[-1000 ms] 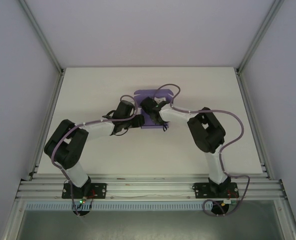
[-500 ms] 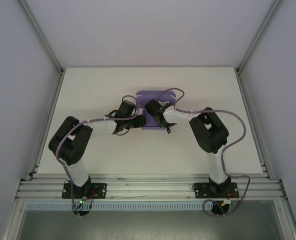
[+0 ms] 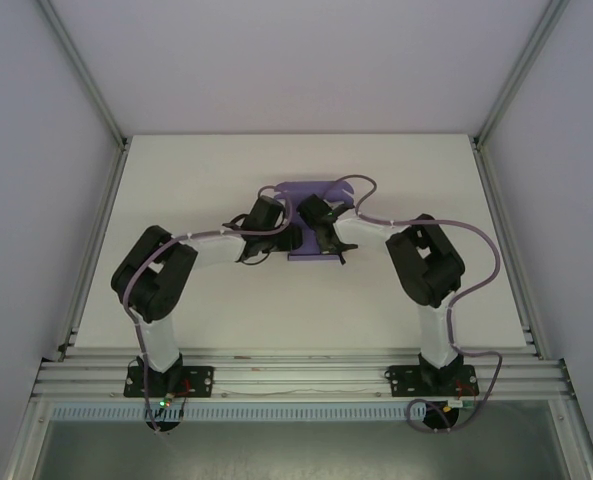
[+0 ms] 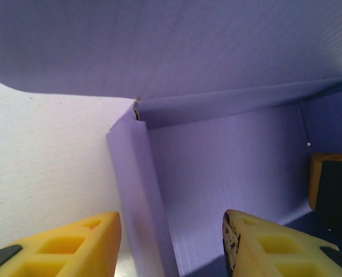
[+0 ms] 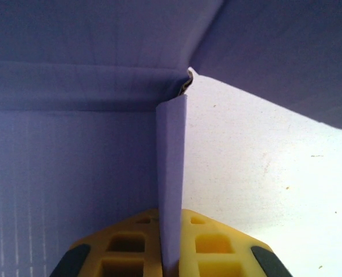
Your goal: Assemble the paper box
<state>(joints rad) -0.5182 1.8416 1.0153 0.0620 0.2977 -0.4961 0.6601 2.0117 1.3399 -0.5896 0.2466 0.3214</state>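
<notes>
The purple paper box lies at the middle of the white table, part-folded, with raised side walls and a back flap. My left gripper is at its left edge. In the left wrist view that gripper is open, its yellow fingers straddling the upright left wall without pinching it. My right gripper is at the box's right side. In the right wrist view it is shut on the thin upright right wall. The right gripper's yellow finger shows inside the box.
The white table has bare room on all sides of the box. Aluminium rails run along both table sides and the near edge. Purple cables loop over the box's back right corner.
Both arms have shifted right, and the left gripper has come in to the box's left wall. The box has slid a little right with them.
</notes>
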